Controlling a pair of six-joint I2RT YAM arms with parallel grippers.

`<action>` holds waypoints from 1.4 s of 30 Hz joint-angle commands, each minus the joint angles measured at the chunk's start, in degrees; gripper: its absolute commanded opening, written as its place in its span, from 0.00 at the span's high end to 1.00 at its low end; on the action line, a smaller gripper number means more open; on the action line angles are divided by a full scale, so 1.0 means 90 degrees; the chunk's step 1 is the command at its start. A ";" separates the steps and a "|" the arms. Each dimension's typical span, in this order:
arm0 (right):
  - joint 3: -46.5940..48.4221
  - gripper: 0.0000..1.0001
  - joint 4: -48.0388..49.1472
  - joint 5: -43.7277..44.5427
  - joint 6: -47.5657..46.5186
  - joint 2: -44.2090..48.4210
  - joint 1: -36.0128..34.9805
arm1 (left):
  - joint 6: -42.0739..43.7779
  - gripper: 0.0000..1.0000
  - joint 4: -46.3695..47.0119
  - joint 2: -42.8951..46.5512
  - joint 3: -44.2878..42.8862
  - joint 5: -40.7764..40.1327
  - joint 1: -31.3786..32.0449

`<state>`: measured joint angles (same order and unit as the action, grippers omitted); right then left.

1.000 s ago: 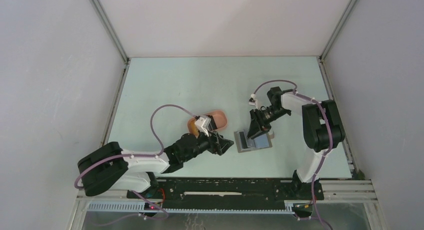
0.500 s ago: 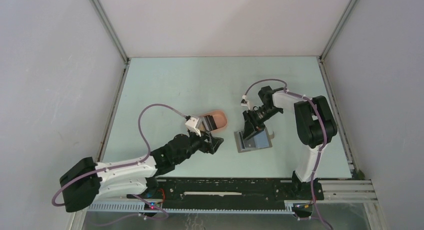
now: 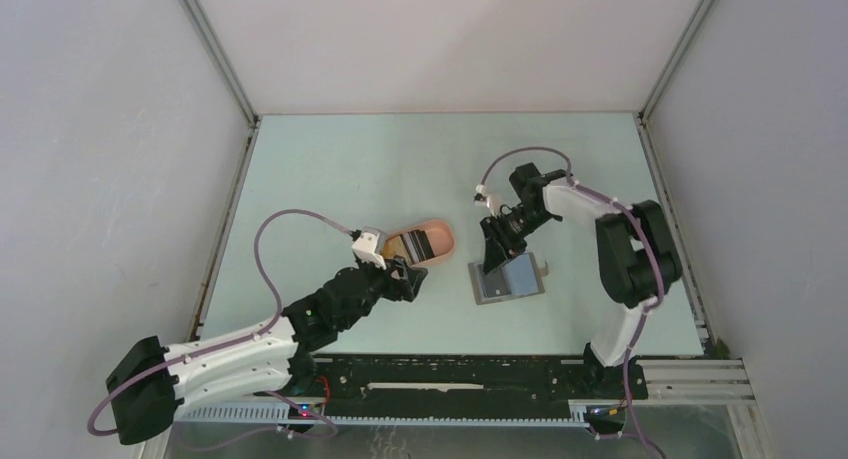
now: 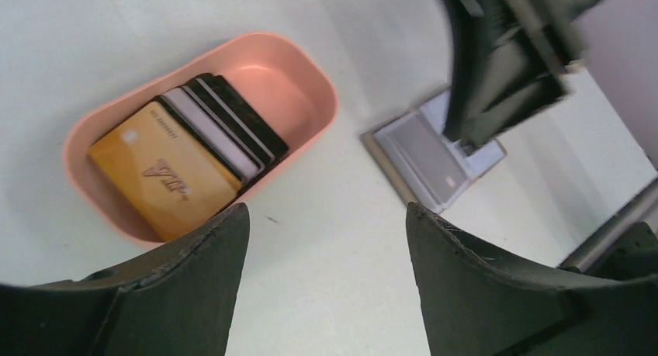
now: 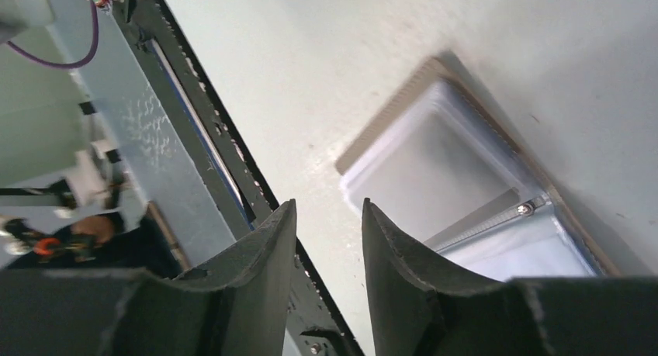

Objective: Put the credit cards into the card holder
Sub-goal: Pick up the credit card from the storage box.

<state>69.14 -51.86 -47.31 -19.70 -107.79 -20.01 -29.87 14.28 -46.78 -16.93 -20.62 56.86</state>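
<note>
The credit cards lie stacked in a peach-orange oval tray (image 4: 306, 84): a yellow-orange card (image 4: 159, 166) nearest, dark cards with silvery stripes (image 4: 225, 131) behind it. In the top view the cards (image 3: 410, 245) sit in the tray (image 3: 442, 235). The card holder (image 3: 512, 280) lies open and flat on the table, right of the tray; it also shows in both wrist views (image 4: 431, 158) (image 5: 446, 162). My left gripper (image 4: 326, 210) (image 3: 403, 277) is open and empty over bare table just in front of the tray. My right gripper (image 5: 329, 205) (image 3: 492, 253) hovers at the holder's far left edge, jaws narrowly apart, empty.
The black rail (image 3: 450, 369) and metal frame run along the table's near edge. Grey walls close in the left, back and right sides. The right arm's body (image 3: 630, 249) stands right of the card holder. In the left wrist view the right gripper (image 4: 504, 61) looms above the holder.
My left arm drew back to the left, its gripper moving from beside the card holder to the tray's near side. My right gripper shifted left over the holder and its jaws narrowed.
</note>
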 commanded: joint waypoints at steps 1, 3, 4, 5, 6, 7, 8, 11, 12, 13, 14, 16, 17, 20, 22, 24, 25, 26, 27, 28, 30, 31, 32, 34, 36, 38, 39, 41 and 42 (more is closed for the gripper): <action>0.0357 0.54 0.0197 -0.0048 -0.0509 0.1295 -0.0261 | -0.0088 0.21 -0.0440 0.0329 0.0003 -0.0337 -0.0281; 0.0596 0.53 0.0276 -0.0058 -0.0514 0.1387 -0.0426 | -0.0137 0.21 -0.0517 0.0487 0.0028 -0.0193 -0.0524; 0.0737 0.53 0.0308 -0.0086 -0.0503 0.1372 -0.0520 | -0.0169 0.21 -0.0530 0.0574 0.0062 -0.0087 -0.0667; 0.0891 0.53 0.0377 -0.0086 -0.0443 0.1331 -0.0618 | -0.0213 0.21 -0.0522 0.0663 0.0101 0.0036 -0.0808; 0.1065 0.52 0.0468 -0.0072 -0.0352 0.1271 -0.0715 | -0.0271 0.21 -0.0488 0.0741 0.0158 0.0169 -0.0965; 0.1226 0.51 0.0566 -0.0027 -0.0218 0.1194 -0.0811 | -0.0333 0.21 -0.0440 0.0824 0.0221 0.0308 -0.1115; 0.1430 0.51 0.0641 0.0033 -0.0093 0.1069 -0.0901 | -0.0404 0.21 -0.0384 0.0911 0.0295 0.0461 -0.1282; 0.2112 0.44 0.0784 0.0231 0.0394 0.0557 -0.1152 | -0.0603 0.21 -0.0268 0.1058 0.0479 0.0836 -0.1681; 0.2326 0.42 0.0822 0.0246 0.0591 0.0383 -0.1235 | -0.0665 0.21 -0.0249 0.1096 0.0542 0.0914 -0.1788; 0.2545 0.40 0.0862 0.0272 0.0741 0.0179 -0.1292 | -0.0732 0.21 -0.0211 0.1131 0.0606 0.0973 -0.1893; 0.2741 0.38 0.0890 0.0333 0.0878 -0.0016 -0.1353 | -0.0784 0.21 -0.0168 0.1150 0.0680 0.1046 -0.1987; 0.3085 0.35 0.0874 0.0471 0.1039 -0.0478 -0.1471 | -0.0907 0.21 -0.0081 0.1148 0.0817 0.1198 -0.2177; 0.3184 0.34 0.0875 0.0513 0.1109 -0.0648 -0.1520 | -0.0956 0.21 -0.0045 0.1130 0.0876 0.1266 -0.2258; 0.3378 0.33 0.0965 0.0713 0.1402 -0.1065 -0.1592 | -0.1033 0.22 0.0077 0.1033 0.1004 0.1404 -0.2494; 0.3411 0.33 0.1153 0.0777 0.1660 -0.1261 -0.1594 | -0.1047 0.22 0.0157 0.0926 0.1044 0.1455 -0.2607; 0.3541 0.32 0.1215 0.0865 0.1813 -0.1452 -0.1626 | -0.1037 0.22 0.0226 0.0787 0.1046 0.1501 -0.2706; 0.3612 0.32 0.1224 0.0908 0.1887 -0.1550 -0.1636 | -0.1037 0.23 0.0270 0.0705 0.1047 0.1528 -0.2743; 0.3684 0.31 0.1213 0.0893 0.1933 -0.1660 -0.1648 | -0.1037 0.24 0.0320 0.0600 0.1055 0.1556 -0.2779; 0.3739 0.31 0.1214 0.0859 0.1989 -0.1752 -0.1653 | -0.1037 0.25 0.0364 0.0518 0.1054 0.1559 -0.2808; 0.3787 0.31 0.1220 0.0853 0.2036 -0.1842 -0.1661 | -0.1032 0.26 0.0398 0.0432 0.1054 0.1560 -0.2832; 0.3849 0.31 0.1211 0.0855 0.2104 -0.1966 -0.1682 | -0.1011 0.28 0.0469 0.0260 0.1051 0.1567 -0.2873; 0.3866 0.31 0.1221 0.0889 0.2140 -0.2019 -0.1688 | -0.0999 0.29 0.0502 0.0172 0.1039 0.1570 -0.2895; 0.3874 0.31 0.1233 0.0928 0.2157 -0.2052 -0.1697 | -0.0989 0.30 0.0534 0.0097 0.1033 0.1569 -0.2915; 0.3873 0.31 0.1262 0.1028 0.2300 -0.2122 -0.1710 | -0.0964 0.31 0.0620 -0.0071 0.1008 0.1569 -0.2945; 0.3895 0.31 0.1269 0.1122 0.2394 -0.2173 -0.1745 | -0.0951 0.32 0.0733 -0.0267 0.0995 0.1609 -0.2963; 0.3847 0.31 0.1339 0.1043 0.2486 -0.2175 -0.1768 | -0.0940 0.34 0.0861 -0.0452 0.0961 0.1658 -0.2973; 0.3810 0.30 0.1367 0.1014 0.2537 -0.2184 -0.1778 | -0.0934 0.35 0.0926 -0.0543 0.0950 0.1679 -0.2980; 0.3754 0.30 0.1428 0.1106 0.2651 -0.2210 -0.1821 | -0.0921 0.37 0.1021 -0.0744 0.0905 0.1724 -0.2987; 0.3744 0.30 0.1442 0.1150 0.2695 -0.2233 -0.1844 | -0.0911 0.37 0.1062 -0.0831 0.0880 0.1746 -0.2993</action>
<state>101.80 -40.69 -37.93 1.45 -127.50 -35.40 -38.61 19.51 -51.86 -8.25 -6.48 30.55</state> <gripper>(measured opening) 0.696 0.642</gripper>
